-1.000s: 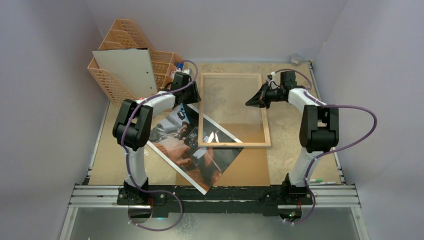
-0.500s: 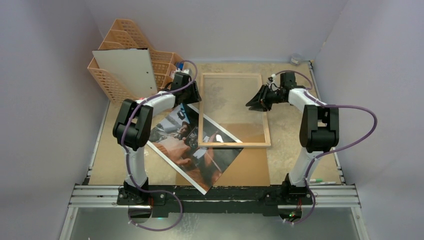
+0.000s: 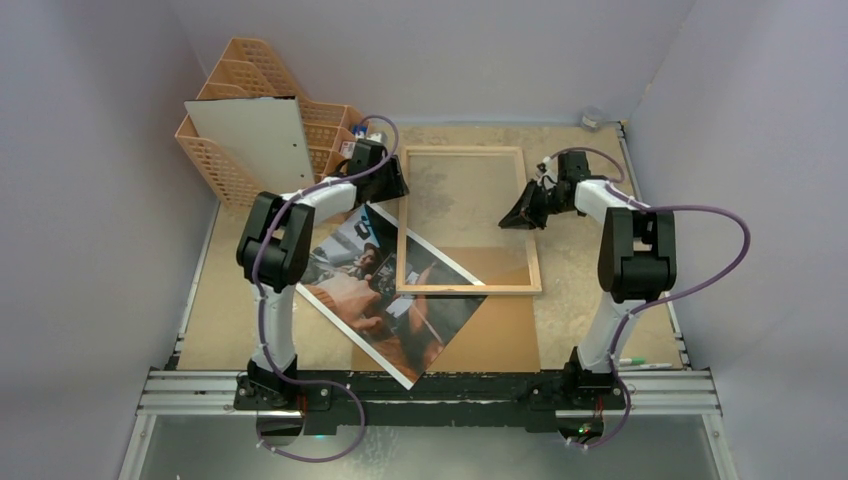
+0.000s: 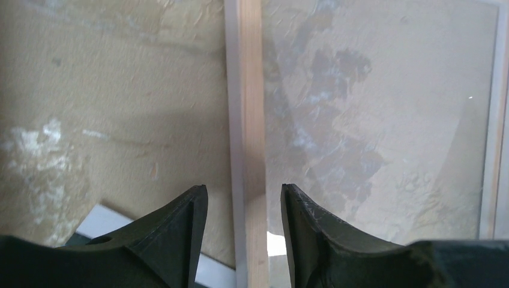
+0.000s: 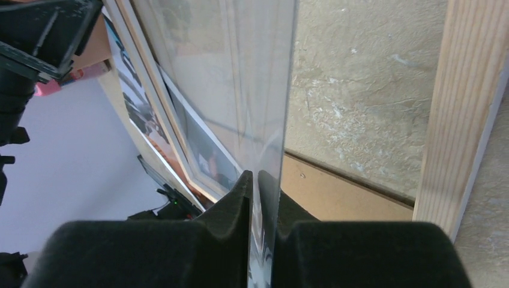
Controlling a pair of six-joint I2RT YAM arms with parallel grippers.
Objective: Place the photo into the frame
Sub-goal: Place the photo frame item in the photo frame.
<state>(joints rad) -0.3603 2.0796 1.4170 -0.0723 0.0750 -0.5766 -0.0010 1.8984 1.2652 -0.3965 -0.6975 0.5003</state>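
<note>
walls (image 3: 90, 250): pale lilac, three sides | tabletop (image 3: 225, 322): mottled tan | near edge: aluminium rail (image 3: 190, 392) | light: even

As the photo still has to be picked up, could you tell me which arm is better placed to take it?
Left, probably. The left gripper is open over the frame, at its left rail beside the photo; the right gripper is shut on the clear pane at the opposite rail.
</note>
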